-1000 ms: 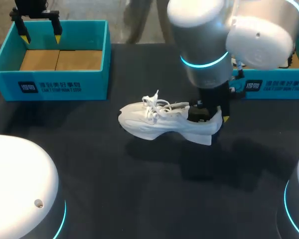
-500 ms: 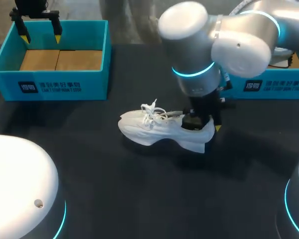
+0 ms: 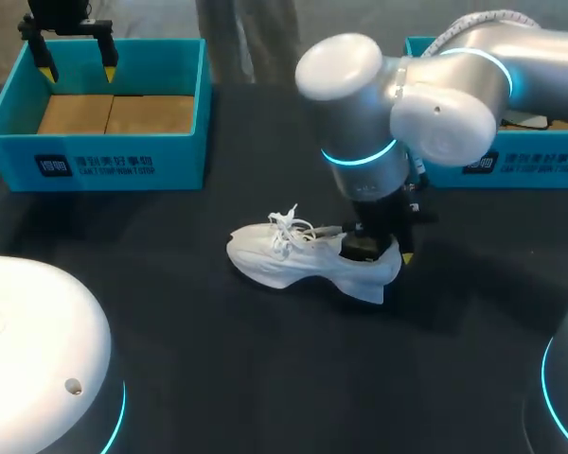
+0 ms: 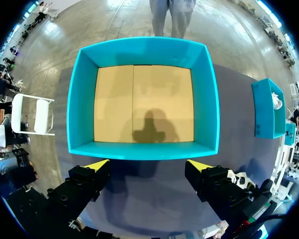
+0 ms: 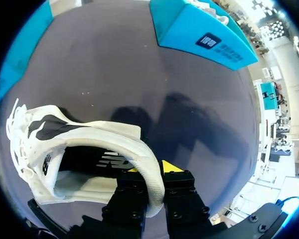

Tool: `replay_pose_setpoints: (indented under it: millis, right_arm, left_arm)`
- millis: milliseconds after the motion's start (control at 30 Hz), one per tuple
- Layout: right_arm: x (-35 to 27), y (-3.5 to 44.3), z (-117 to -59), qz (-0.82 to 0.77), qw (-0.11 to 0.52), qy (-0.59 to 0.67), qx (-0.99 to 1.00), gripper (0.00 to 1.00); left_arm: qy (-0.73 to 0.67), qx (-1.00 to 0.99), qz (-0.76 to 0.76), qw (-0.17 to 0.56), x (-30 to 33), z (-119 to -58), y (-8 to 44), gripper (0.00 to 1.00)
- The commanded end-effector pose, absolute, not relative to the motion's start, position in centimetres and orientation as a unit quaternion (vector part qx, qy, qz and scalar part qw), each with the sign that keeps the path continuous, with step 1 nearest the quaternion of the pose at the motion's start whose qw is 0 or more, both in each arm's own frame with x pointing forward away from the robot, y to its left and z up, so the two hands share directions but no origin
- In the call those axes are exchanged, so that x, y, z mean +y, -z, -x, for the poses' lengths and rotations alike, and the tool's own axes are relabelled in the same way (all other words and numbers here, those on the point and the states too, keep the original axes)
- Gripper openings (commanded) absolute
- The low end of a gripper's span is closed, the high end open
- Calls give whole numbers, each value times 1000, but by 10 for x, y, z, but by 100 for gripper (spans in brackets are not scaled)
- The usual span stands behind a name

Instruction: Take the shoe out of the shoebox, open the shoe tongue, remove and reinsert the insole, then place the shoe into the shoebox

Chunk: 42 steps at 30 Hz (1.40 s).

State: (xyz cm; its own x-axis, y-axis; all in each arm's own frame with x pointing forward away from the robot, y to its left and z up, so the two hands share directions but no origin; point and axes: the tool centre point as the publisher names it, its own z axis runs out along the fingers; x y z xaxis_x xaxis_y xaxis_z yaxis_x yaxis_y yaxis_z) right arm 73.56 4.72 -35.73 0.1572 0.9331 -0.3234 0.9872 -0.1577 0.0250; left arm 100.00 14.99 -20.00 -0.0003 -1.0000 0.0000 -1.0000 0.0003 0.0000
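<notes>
At far left, an open teal shoebox (image 3: 9, 161) stands on the dark table (image 3: 170, 359), with nothing on its tan cardboard floor (image 3: 114, 113). The left gripper (image 3: 78, 73) hangs over the box. Its yellow-tipped fingers are spread wide with nothing between them, and the left wrist view looks straight down into the box.

Near the middle of the table lies the white sneaker (image 3: 293, 260), out of the box and well apart from it. Its toe points left, its laces (image 3: 289, 225) are loose on top, and its heel is to the right. The right gripper (image 3: 383, 251) comes down at that heel. In the right wrist view its fingers pinch the heel collar (image 5: 149, 169), one inside the shoe and one outside.

At far right, behind the right arm, stands a second teal box (image 3: 521, 165).
</notes>
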Motion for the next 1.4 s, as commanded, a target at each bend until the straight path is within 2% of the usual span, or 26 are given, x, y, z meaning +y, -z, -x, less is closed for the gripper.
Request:
replay_pose_setpoints:
  millis: [33, 367, 400, 433, 467, 500, 533, 567, 600, 633, 667, 733, 767, 1000, 1400]
  right_arm:
    - [53, 369, -739, -752, 115, 124, 637, 0]
    - [49, 380, -739, -758, 105, 128, 631, 0]
    - [49, 380, -739, -760, 102, 126, 630, 1]
    - [49, 379, -738, -760, 101, 126, 630, 9]
    - [49, 379, -738, -760, 101, 126, 630, 9]
    - [49, 377, -737, -759, 101, 126, 630, 26]
    - [49, 374, -736, -758, 102, 126, 631, 33]
    - [49, 374, -736, -758, 102, 126, 631, 33]
    - [50, 368, -734, -757, 102, 126, 633, 47]
    - [50, 366, -733, -757, 102, 126, 633, 66]
    - [50, 364, -732, -757, 102, 126, 633, 95]
    - [50, 364, -732, -757, 102, 126, 633, 95]
    - [52, 353, -727, -751, 104, 124, 640, 100]
    - [52, 329, -723, -742, 108, 106, 653, 100]
    - [46, 269, -726, -729, 52, -2, 683, 100]
  left_arm:
    - [0, 707, 707, 0, 150, -1000, 200, 100]
    - [0, 707, 707, 0, 150, -1000, 200, 100]
    - [0, 707, 707, 0, 150, -1000, 200, 100]
    - [0, 707, 707, 0, 150, -1000, 200, 100]
    - [0, 707, 707, 0, 150, -1000, 200, 100]
    - [0, 707, 707, 0, 150, -1000, 200, 100]
    - [0, 707, 707, 0, 150, -1000, 200, 100]
    - [0, 707, 707, 0, 150, -1000, 200, 100]
    - [0, 707, 707, 0, 150, -1000, 200, 100]
    - [0, 707, 707, 0, 150, -1000, 200, 100]
    - [0, 707, 707, 0, 150, -1000, 200, 100]
    - [0, 707, 707, 0, 150, -1000, 200, 100]
    - [0, 707, 707, 0, 150, -1000, 200, 100]
    - [0, 707, 707, 0, 150, -1000, 200, 100]
    - [0, 707, 707, 0, 150, -1000, 200, 100]
